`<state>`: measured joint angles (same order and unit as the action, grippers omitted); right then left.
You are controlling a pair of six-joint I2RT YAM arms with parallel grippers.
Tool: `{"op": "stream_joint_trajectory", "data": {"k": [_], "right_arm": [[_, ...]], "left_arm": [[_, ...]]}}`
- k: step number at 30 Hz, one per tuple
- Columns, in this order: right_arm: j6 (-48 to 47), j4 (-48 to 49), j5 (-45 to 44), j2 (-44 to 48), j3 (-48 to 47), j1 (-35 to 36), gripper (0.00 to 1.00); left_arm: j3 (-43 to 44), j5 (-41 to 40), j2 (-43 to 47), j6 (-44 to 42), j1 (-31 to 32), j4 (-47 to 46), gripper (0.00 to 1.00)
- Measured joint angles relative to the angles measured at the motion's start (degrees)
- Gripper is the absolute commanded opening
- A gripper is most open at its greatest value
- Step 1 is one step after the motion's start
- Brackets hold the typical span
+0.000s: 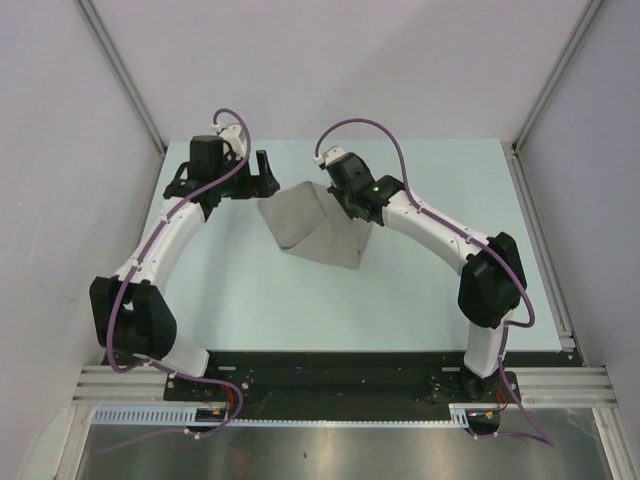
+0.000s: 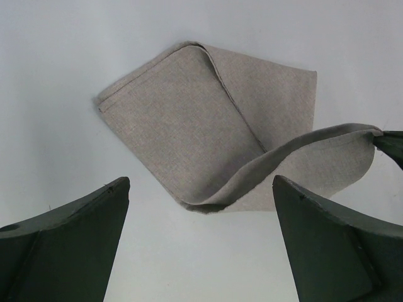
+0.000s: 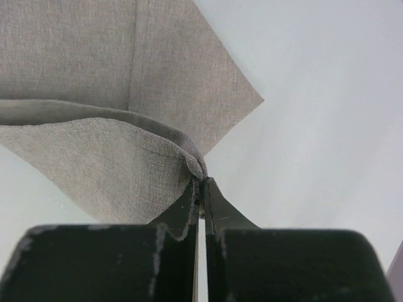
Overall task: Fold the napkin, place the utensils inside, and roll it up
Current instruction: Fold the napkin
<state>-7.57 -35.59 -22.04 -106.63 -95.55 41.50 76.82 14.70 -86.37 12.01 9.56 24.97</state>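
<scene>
Right wrist: my right hand (image 3: pixel 201 185) pinches the napkin (image 3: pixel 94 157) corner, raised for folding; left hand (image 2: pixel 200 182) hovers apart, empty.

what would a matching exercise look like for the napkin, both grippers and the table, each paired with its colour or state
Column one
1. napkin
2. left gripper
3. right gripper
4. table

Column two
a. shut on a napkin corner, lifting it
b. pale blue-green
c. grey-beige, partly folded
d. open, holding nothing

Pairs: 1-c, 2-d, 3-a, 4-b
</scene>
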Motion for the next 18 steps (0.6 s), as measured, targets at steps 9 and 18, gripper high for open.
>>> {"op": "stream_joint_trajectory", "data": {"k": [9,18], "right_arm": [[-0.02,-2.54,-0.02,0.0,-3.32,1.11,0.0],[0.22,-5.81,-0.76,0.02,-6.58,4.35,0.0]], "left_arm": [[0.0,0.31,-0.48,0.04,0.0,0.0,1.0],[0.0,0.61,-0.5,0.07,0.0,0.0,1.0]]}}
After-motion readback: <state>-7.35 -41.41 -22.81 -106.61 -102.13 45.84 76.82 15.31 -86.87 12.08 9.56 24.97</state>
